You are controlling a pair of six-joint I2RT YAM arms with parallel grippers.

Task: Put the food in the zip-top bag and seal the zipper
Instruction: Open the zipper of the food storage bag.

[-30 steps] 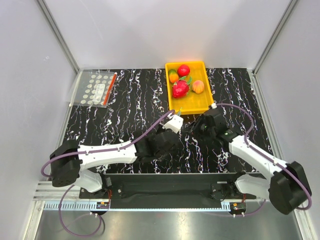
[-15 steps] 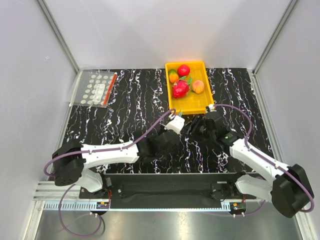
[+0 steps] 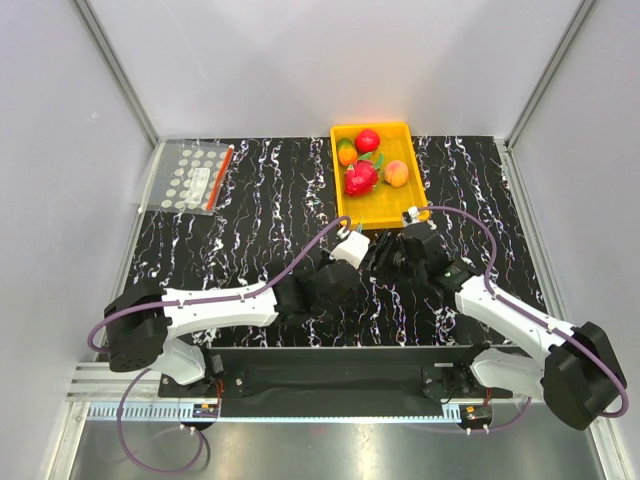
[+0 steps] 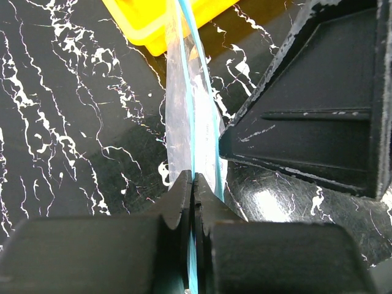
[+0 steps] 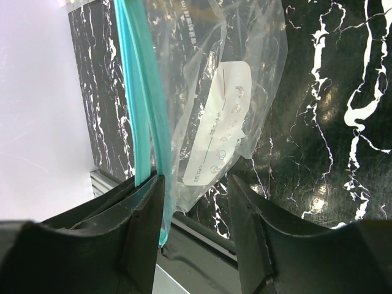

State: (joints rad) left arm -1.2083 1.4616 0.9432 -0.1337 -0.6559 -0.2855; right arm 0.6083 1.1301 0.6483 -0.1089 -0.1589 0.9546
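The zip-top bag (image 4: 177, 116) is a clear pouch held edge-up between my two grippers, just in front of the yellow tray (image 3: 385, 210). My left gripper (image 4: 193, 179) is shut on its pale blue zipper (image 4: 191, 110). My right gripper (image 5: 196, 202) is open by the same end of the bag. There the zipper (image 5: 139, 110) lies against its left finger (image 5: 144, 226), and the pouch (image 5: 245, 73) with its white label hangs between the jaws. In the top view the two grippers, left (image 3: 354, 240) and right (image 3: 386, 252), nearly touch. The red apple (image 3: 367, 140), peach-orange fruit (image 3: 397, 173) and orange-and-green fruit (image 3: 346, 152) lie in the tray.
A red spiky toy fruit (image 3: 360, 178) also lies in the tray. A flat clear bag with white dots and a red strip (image 3: 195, 177) lies at the back left. The right gripper's black body (image 4: 318, 104) sits close beside the bag in the left wrist view.
My right gripper has moved left and slightly back, closing in on the left gripper and the bag's end. The left gripper has shifted a little and stays shut.
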